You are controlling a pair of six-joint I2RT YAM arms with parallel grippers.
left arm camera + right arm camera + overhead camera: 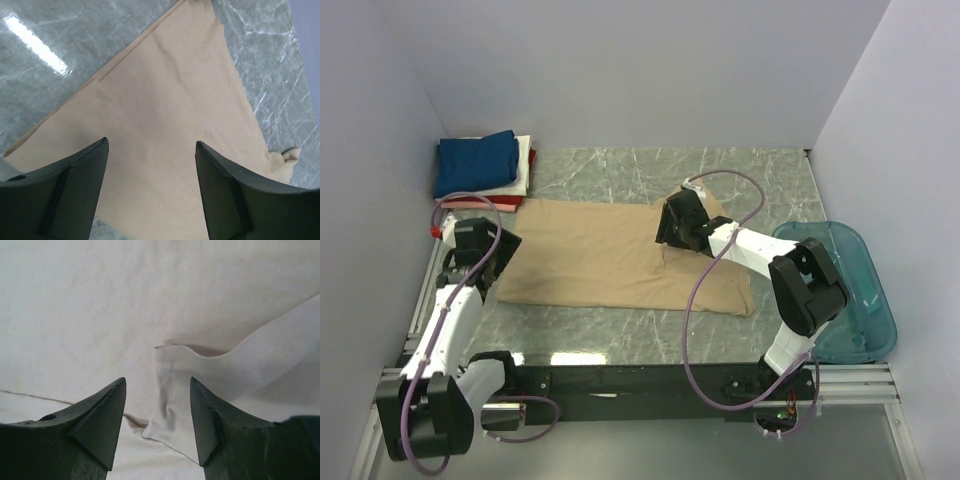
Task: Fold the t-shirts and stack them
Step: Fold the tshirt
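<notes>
**One tan shirt flat on the table, a fold in hand**

About a third of the grey-green marbled table (620,170) is taken up by the tan cloth short-sleeved t-shirt (590,260). It lies spread flat at the centre, between the two arms. The teal translucent plastic tub (860,290) sits at the right edge. In the far left corner is a stack with a navy blue folded shirt (475,162) on top, then a white one (524,160) and a red one (495,203).

The left gripper (150,145) hovers over the tan shirt's left part with its jaws apart, holding nothing. The right gripper (157,380) also has its jaws apart and hangs just above a hemmed sleeve flap (240,365) that lies loosely across the shirt's body. The flap is not pinched.

The step looks like folding the sides inward. To do it well:
- Flatten the puckered flap corner before going on.
- Take both layers near an edge, not mid-panel.
- Lift low, so the body does not drag.
- Keep the crease parallel to the shirt's long side, so the finished rectangle matches the stack.
</notes>
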